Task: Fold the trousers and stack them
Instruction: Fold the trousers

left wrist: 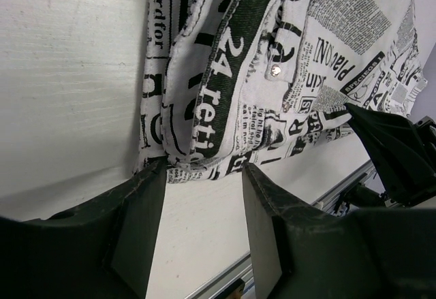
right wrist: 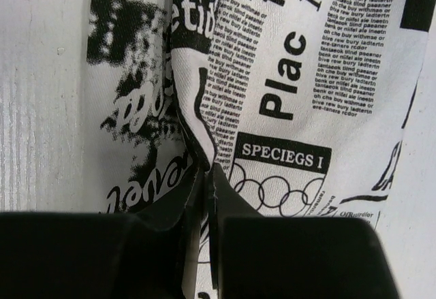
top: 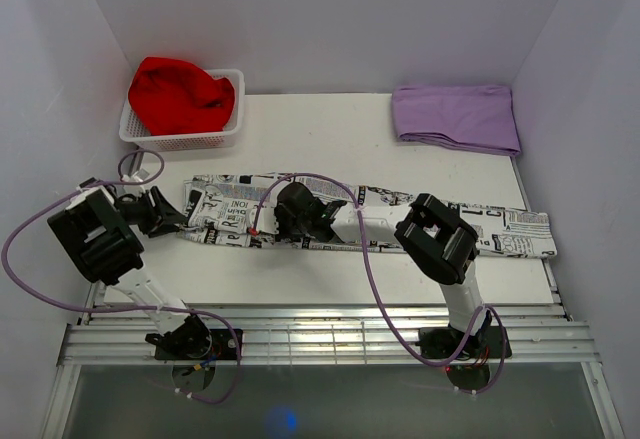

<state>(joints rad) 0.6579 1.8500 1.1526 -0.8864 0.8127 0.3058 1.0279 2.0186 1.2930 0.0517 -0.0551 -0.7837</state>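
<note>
The trousers [top: 510, 234], white with black newsprint, lie stretched left to right across the table. Their waist end with rivets fills the left wrist view [left wrist: 272, 74]. My left gripper [top: 183, 222] sits at that left end, low over the table. It is open [left wrist: 202, 176], its fingertips just reaching the cloth's edge and only bare table between the pads. My right gripper [top: 270, 221] reaches left over the trousers. In the right wrist view it is shut [right wrist: 208, 171] on a raised fold of the trousers [right wrist: 293, 74].
A white basket [top: 180, 142] holding a red cloth [top: 180, 94] stands at the back left. A folded lilac cloth [top: 455, 117] lies at the back right. A metal rail [top: 330, 334] runs along the near edge. White walls enclose the table.
</note>
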